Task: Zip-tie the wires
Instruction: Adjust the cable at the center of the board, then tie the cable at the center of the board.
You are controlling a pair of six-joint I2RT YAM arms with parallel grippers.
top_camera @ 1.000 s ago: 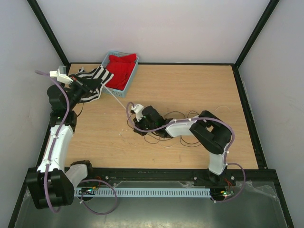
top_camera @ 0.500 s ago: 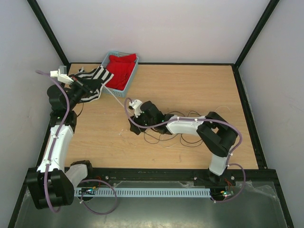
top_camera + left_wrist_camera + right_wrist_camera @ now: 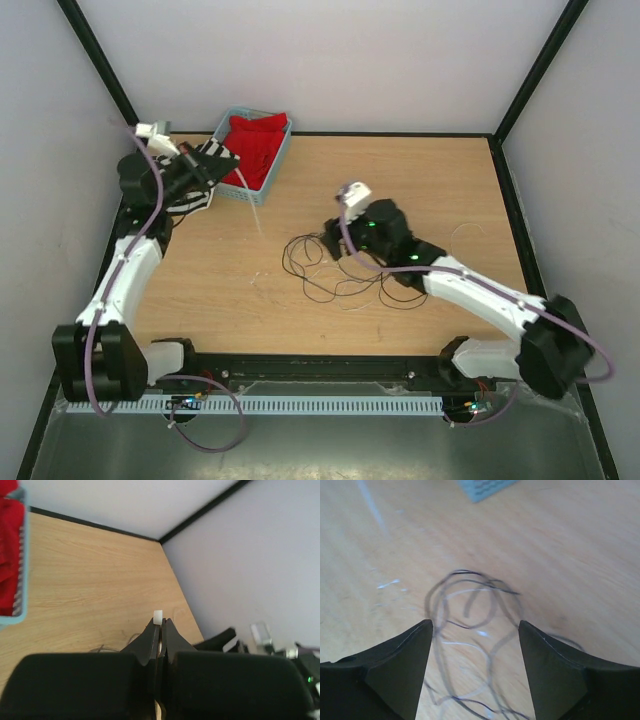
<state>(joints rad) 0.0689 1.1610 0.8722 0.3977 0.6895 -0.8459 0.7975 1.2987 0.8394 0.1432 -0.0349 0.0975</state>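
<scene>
Loops of thin, dark, flexible wires (image 3: 335, 272), a few strands pale, sprawl over the light wood-grain desk (image 3: 440, 180) just right of centre in the top view. The black right gripper (image 3: 475, 625) hangs right above them with its wedge-shaped fingers spread wide and nothing between them; in the right wrist view the curls lie on the desk in the gap between the two tips. The black left gripper (image 3: 160, 622), at the upper left of the top view, is pressed fully together on the thin white plastic zip tie (image 3: 158, 615), whose squared end pokes out past the fingertips. The rest of that strip shows only as a faint pale line slanting down and right across the wood toward the wires, well short of them. Just beside the left gripper, at the desk's far edge, stands a light blue plastic mesh basket (image 3: 281, 160) filled with crumpled red cloth (image 3: 258, 138). Purple cable (image 3: 150, 205) runs along the white arms. Matte white walls with black frame bars close in the desk.
</scene>
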